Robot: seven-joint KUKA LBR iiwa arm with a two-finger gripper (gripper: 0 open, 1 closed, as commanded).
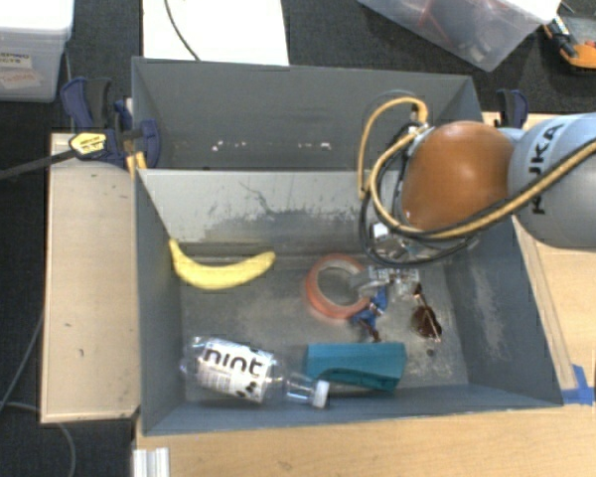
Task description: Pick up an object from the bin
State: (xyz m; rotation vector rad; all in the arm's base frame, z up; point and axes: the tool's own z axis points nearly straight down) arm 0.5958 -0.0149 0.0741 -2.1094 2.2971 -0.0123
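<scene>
A yellow banana [222, 268] lies curved near the left wall of the bin [157, 306], toward the back of the floor, and a clear plastic bottle [240, 372] with a white label and white cap lies on its side along the front edge near the left corner. A teal block [358, 364] lies flat by the front edge just right of the bottle's cap, about midway along. Outside, a white sheet of paper [223, 18] lies behind the back wall, a white box [20, 38] sits off the back left corner, and a clear plastic tub [467, 3] sits off the back right corner with an orange object [586, 46] near it.
</scene>
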